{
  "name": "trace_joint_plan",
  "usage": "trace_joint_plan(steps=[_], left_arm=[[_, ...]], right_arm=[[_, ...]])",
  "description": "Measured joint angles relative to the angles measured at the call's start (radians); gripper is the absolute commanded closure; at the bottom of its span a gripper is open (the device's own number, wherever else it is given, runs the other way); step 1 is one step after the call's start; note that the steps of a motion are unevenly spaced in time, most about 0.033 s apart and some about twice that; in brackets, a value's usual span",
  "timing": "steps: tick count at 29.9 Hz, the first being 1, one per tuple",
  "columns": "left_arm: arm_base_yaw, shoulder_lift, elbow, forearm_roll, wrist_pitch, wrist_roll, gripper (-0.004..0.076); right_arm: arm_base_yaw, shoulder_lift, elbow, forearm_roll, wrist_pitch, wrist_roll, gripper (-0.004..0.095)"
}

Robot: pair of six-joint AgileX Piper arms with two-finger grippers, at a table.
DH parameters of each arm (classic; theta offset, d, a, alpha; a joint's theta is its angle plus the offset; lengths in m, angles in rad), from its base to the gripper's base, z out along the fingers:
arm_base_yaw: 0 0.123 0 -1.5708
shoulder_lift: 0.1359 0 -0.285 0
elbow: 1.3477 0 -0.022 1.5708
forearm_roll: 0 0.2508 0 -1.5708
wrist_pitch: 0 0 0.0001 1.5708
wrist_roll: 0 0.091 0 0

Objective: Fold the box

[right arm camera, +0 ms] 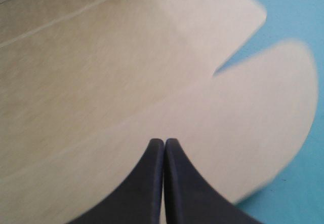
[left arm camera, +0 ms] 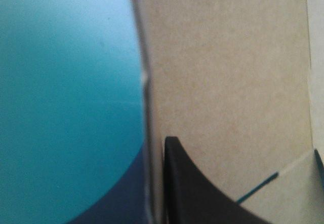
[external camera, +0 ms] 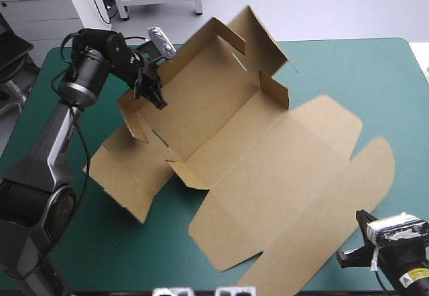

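The brown box lies open across the middle of the teal-green table. Its far walls and corner flaps stand partly raised, while the big lid panel and its rounded flap lie flat toward the front right. My left gripper is at the box's raised left wall, shut on that wall's edge. One black finger shows against the inner face. My right gripper is near the table's front right corner, just off the lid's edge. Its fingers meet in a point above the flap, with nothing between them.
Bare teal-green cover shows to the right of the box and along the front left. A flat outer flap of the box reaches toward the table's left side.
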Motion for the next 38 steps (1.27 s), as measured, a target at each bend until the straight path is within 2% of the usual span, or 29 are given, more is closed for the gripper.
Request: trace_joint_plan(steps=[8,12,18,24,31,38], left_arm=[[-0.203,-0.077,0.005,0.219,-0.001,0.021,0.0733],[-0.306,-0.139,0.117,0.361,-0.04,0.006,0.0732],[-0.415,-0.286,0.468,0.526,-0.249,-0.029,0.0732],[-0.443,-0.423,0.72,0.656,-0.471,-0.067,0.0732],[-0.446,-0.467,0.892,0.907,-0.679,-0.213,0.0732],[-0.442,-0.47,0.954,1.027,-0.77,-0.274,0.0732]], right_arm=[[0.0,0.0,0.0,0.0,0.0,0.0,0.0922],[0.0,0.0,0.0,0.0,0.0,0.0,0.0922],[0.0,0.0,0.0,0.0,0.0,0.0,0.0922],[0.0,0.0,0.0,0.0,0.0,0.0,0.0922],[0.0,0.0,0.0,0.0,0.0,-0.001,0.0922],[0.0,0.0,0.0,0.0,0.0,-0.002,0.0922]])
